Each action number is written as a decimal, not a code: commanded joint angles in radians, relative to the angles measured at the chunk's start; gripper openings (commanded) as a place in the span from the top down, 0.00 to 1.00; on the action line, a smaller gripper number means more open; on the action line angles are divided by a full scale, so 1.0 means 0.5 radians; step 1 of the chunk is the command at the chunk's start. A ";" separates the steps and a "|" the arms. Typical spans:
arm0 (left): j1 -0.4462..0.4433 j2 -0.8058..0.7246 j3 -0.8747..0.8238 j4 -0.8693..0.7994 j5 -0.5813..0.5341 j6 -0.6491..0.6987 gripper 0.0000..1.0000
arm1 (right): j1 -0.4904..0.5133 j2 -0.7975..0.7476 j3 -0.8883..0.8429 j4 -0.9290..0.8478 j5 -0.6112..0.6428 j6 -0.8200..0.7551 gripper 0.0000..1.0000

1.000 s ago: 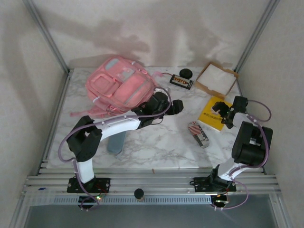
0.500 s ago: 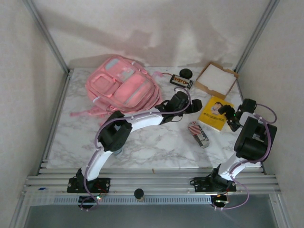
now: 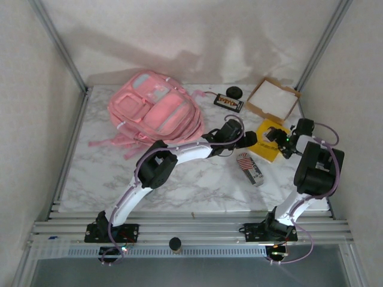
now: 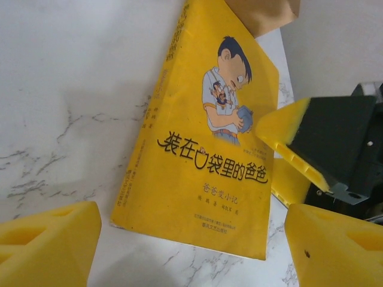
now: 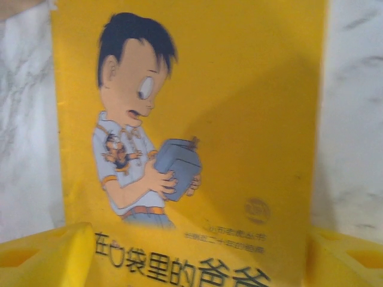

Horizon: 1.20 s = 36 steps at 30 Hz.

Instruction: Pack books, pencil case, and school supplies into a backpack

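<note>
With left end effector and right end effector both spread over the yellow book, I should tip one edge up, then pinch.

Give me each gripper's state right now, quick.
Left gripper: jaws open, holding nothing, above the yellow book.
Right gripper: jaws open, close over the same book, not gripping it.
</note>
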 commanded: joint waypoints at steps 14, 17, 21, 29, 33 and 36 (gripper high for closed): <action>0.119 0.127 0.085 -0.166 0.053 0.104 0.20 | 0.208 0.100 0.131 0.187 -0.510 0.101 0.27; 0.122 0.156 0.111 -0.186 0.059 0.110 0.21 | 0.213 0.117 0.146 0.183 -0.501 0.104 0.28; 0.122 0.198 0.172 -0.254 0.069 0.125 0.22 | 0.240 0.103 0.148 0.212 -0.513 0.124 0.32; 0.119 0.193 0.172 -0.268 0.068 0.121 0.22 | 0.255 0.109 0.143 0.190 -0.435 0.163 0.59; 0.119 0.180 0.172 -0.267 0.078 0.121 0.22 | 0.252 0.055 0.125 0.188 -0.383 0.183 0.69; 0.119 0.150 0.176 -0.260 0.074 0.121 0.22 | 0.253 -0.005 0.118 0.209 -0.417 0.184 0.80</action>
